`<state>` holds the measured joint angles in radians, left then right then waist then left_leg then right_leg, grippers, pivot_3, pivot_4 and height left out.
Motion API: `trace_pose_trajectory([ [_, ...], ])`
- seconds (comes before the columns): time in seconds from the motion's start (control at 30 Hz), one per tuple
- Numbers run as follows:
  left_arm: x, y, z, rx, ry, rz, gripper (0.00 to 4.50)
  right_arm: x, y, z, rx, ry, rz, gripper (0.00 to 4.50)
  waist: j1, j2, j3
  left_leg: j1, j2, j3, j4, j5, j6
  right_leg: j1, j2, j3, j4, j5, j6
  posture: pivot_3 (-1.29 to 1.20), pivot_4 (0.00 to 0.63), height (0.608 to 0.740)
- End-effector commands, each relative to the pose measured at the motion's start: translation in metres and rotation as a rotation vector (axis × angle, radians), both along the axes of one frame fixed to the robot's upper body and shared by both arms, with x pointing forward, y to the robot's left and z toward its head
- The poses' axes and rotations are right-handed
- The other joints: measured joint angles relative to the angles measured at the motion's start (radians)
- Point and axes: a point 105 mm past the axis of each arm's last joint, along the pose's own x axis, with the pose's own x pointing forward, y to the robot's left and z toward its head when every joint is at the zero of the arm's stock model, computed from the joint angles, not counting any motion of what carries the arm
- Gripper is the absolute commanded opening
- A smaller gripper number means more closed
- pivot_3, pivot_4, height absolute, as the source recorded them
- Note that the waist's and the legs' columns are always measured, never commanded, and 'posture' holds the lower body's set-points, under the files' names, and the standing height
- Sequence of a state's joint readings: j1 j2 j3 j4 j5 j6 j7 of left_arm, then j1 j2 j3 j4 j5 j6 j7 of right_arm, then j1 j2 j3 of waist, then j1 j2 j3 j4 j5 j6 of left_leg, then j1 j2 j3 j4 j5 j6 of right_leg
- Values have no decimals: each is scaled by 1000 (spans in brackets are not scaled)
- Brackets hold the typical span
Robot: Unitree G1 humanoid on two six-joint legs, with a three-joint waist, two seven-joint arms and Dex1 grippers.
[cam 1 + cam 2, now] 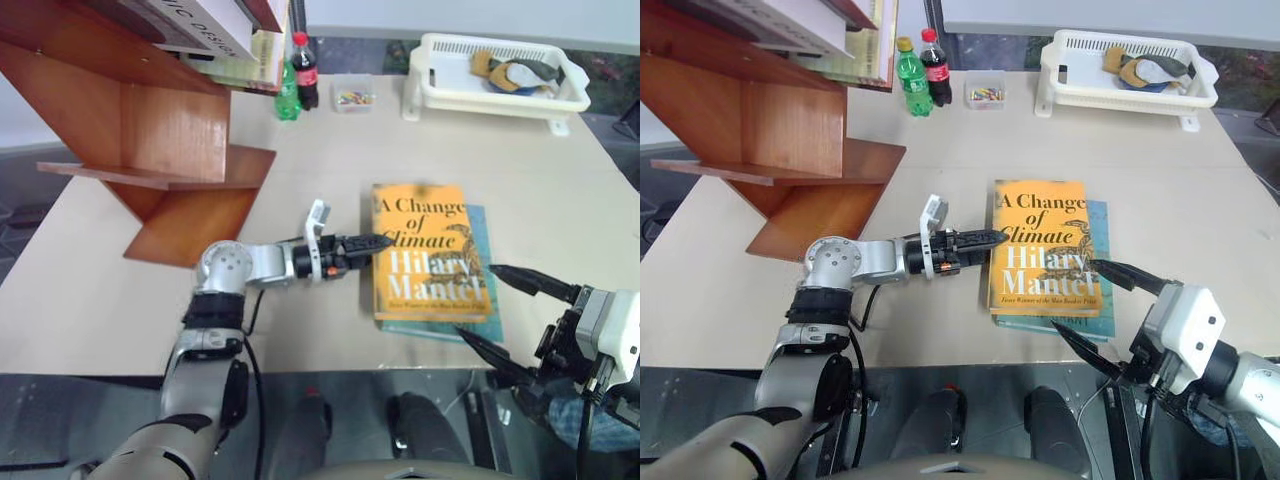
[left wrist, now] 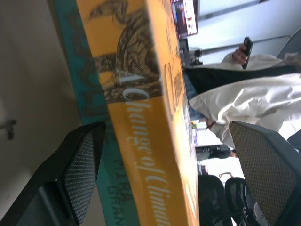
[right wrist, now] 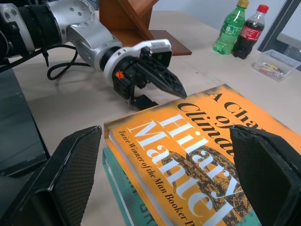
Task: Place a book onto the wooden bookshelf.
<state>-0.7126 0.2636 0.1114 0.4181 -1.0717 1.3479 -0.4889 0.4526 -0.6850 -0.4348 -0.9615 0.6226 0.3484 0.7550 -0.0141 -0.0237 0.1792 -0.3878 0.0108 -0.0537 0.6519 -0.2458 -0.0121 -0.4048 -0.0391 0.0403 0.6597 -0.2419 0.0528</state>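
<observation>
The left gripper (image 1: 992, 238) has two black pointed fingers with a small orange mark and a white bracket just behind them, set on a silver cylindrical wrist with round recessed screws. Behind that a black cable loops beside the silver forearm. The right gripper (image 1: 505, 305) has slim black fingers (image 1: 525, 278) with cross-hatched pads, on a white boxy housing.

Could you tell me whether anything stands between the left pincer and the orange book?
Nothing visible does: the left pincer, open, already straddles the spine edge of the book, which lies on a teal book.
</observation>
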Motion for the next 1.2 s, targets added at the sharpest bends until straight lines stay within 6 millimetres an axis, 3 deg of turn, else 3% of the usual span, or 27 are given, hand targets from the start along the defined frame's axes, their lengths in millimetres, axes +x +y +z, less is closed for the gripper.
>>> trace_pose_trajectory([
  [0.03,3,-7,6,-29,-10,-24,4500,-4,4,6,-4,-46,6,4458,0,0,0,0,0,0,0,0,0,0,0,0,0,0,0,0,150,740],
  [0.07,3,-9,6,-35,-6,-29,4500,-4,4,6,-5,-47,3,4458,1,0,0,0,0,0,0,0,0,0,0,0,0,0,0,0,150,740],
  [0.17,4,-12,7,-54,10,-40,3697,-5,3,5,-9,-49,-4,4500,1,0,0,0,0,0,0,0,0,0,0,0,0,-2,3,0,150,740],
  [0.3,4,-11,7,-67,22,-45,1867,-4,1,5,-16,-52,-13,4500,1,0,0,0,0,0,0,0,0,0,0,0,0,-2,3,0,150,740],
  [0.4,5,-7,8,-76,32,-37,793,-4,-1,5,-18,-54,-17,4500,2,0,0,0,0,0,0,0,0,0,0,0,0,-2,3,0,150,740],
  [0.43,5,-5,9,-82,34,-34,624,-4,-1,5,-19,-55,-17,4500,1,0,0,0,0,0,0,0,0,0,0,0,0,-2,3,0,150,740],
  [0.67,4,24,23,-75,-23,12,614,6,-2,3,-22,-60,1,4500,-5,0,0,0,0,0,0,0,0,0,0,0,0,-2,3,0,150,740],
  [0.83,-3,49,54,19,-277,60,614,11,-2,2,-20,-63,24,4500,1,0,0,-1,0,-1,0,0,0,0,0,0,0,0,0,0,150,740],
  [1.07,-13,85,100,461,-1109,103,614,20,2,9,62,-59,91,4500,2,0,0,2,1,1,-2,0,-1,0,-1,1,-1,0,-1,0,150,740],
  [1.2,-29,105,137,686,-1614,4,614,31,5,4,78,-29,156,4500,0,0,1,3,1,4,-2,0,0,1,-1,3,-1,-2,-5,0,150,740],
])
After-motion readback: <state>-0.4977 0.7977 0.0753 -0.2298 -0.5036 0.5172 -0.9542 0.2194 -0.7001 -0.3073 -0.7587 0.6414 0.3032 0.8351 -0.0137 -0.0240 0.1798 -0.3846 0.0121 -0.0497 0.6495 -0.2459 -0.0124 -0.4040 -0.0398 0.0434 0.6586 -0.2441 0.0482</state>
